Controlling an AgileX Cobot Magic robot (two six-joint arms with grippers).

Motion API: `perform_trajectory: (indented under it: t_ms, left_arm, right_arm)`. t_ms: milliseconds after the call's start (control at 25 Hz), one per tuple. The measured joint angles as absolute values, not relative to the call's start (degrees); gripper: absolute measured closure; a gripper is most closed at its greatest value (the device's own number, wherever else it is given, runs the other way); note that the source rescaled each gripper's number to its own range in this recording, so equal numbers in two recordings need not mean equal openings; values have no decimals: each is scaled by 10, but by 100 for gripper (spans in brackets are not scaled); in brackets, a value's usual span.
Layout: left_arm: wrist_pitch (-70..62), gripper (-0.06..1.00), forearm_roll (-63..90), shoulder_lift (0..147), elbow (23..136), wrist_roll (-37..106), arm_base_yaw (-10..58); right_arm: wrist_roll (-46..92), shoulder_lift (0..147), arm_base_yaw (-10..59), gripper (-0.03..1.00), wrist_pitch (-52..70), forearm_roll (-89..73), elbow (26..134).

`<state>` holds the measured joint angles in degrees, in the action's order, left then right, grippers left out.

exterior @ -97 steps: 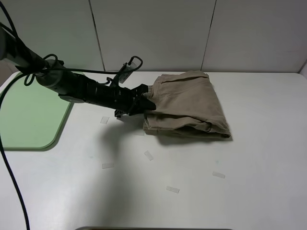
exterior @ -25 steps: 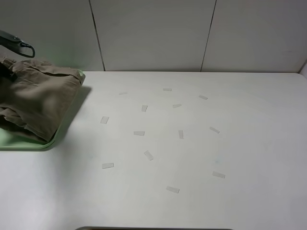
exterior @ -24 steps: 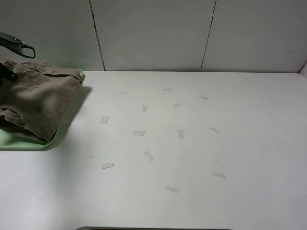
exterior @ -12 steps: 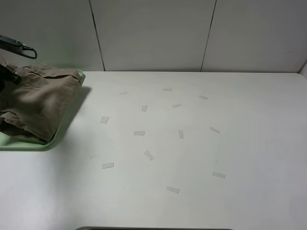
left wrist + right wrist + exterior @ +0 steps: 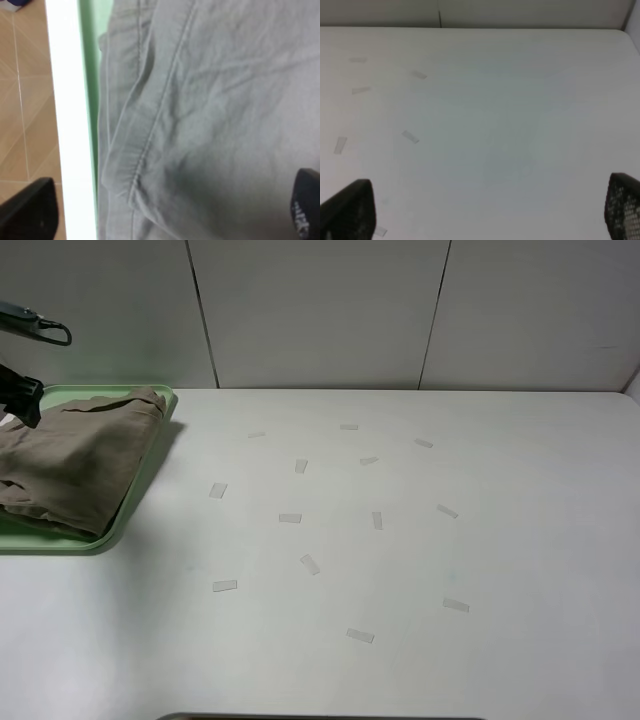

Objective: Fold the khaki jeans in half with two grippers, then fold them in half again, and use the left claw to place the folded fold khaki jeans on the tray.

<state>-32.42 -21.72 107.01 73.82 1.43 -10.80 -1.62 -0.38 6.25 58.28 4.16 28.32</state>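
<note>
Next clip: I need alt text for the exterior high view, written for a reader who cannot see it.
Folded khaki jeans lie on a pale green tray at the far left of a white table. Part of the left gripper shows at the left edge beside them. Small pale tape strips are scattered across the table.

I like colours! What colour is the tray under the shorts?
Pale green plastic tray; the exterior high view shows it best.

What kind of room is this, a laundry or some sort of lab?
Most likely a robot test lab, not a laundry: a bare white table dotted with small tape markers, plain wall panels behind, and one pair of khaki jeans lying on a green tray.
</note>
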Motion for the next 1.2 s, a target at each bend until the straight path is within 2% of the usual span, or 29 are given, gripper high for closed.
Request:
perform_trajectory:
  t_ms: [280, 520, 880, 1080, 1200]
  left_arm:
    - [-320, -4, -216, 1015, 734, -14, -103]
    - [-238, -4, -182, 912, 664, -20, -97]
    - [-137, -4, -120, 695, 522, 19, -97]
    - [-140, -4, -91, 547, 461, 23, -97]
    - [-183, -4, -73, 468, 440, 25, -97]
  right_arm:
    - [-16, -4, 62, -3, 583, 42, 283]
    - [-16, -4, 62, -3, 583, 42, 283]
    - [-16, -4, 62, -3, 583, 42, 283]
    - [-16, -4, 62, -3, 583, 42, 283]
    - [-16, -4, 62, -3, 583, 42, 283]
